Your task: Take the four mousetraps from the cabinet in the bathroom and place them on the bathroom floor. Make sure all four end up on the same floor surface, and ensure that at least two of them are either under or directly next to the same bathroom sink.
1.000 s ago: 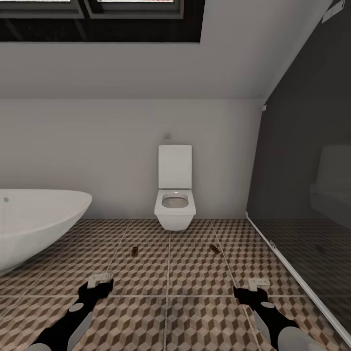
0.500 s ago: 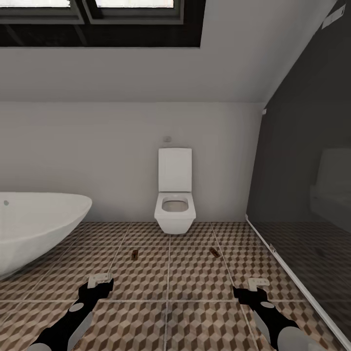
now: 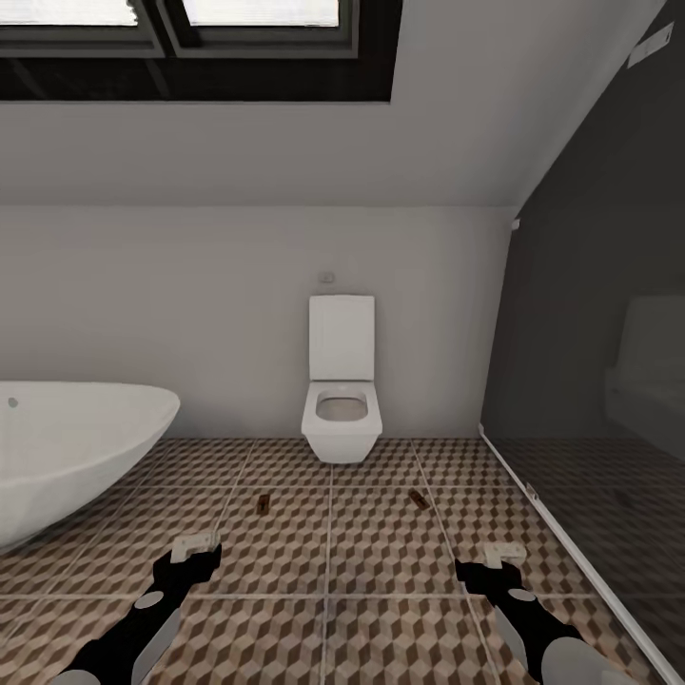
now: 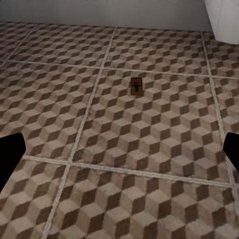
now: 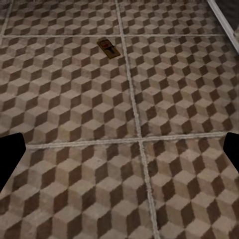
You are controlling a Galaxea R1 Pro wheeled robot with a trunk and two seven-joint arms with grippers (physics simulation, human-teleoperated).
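Two mousetraps lie flat on the cube-patterned bathroom floor [image 3: 381, 580] in front of the toilet. The left mousetrap [image 3: 263, 501] [image 4: 136, 85] lies well ahead of my left gripper [image 3: 195, 549] [image 4: 119, 154]. Ahead of my right gripper [image 3: 504, 556] [image 5: 119, 157] is the right mousetrap [image 3: 417, 499] [image 5: 106, 48]. Both grippers hang low over the tiles, open, with nothing between their fingers. The cabinet and the sink are out of view.
A white toilet [image 3: 341, 381] is mounted on the far wall. A white oval bathtub [image 3: 67, 447] fills the left side. A dark glass partition [image 3: 590, 381] with a floor rail runs along the right. A dark-framed window sits overhead.
The whole picture has shifted: the toilet and both mousetraps look slightly lower, so the camera has tipped up a little. Both arms hold the same pose.
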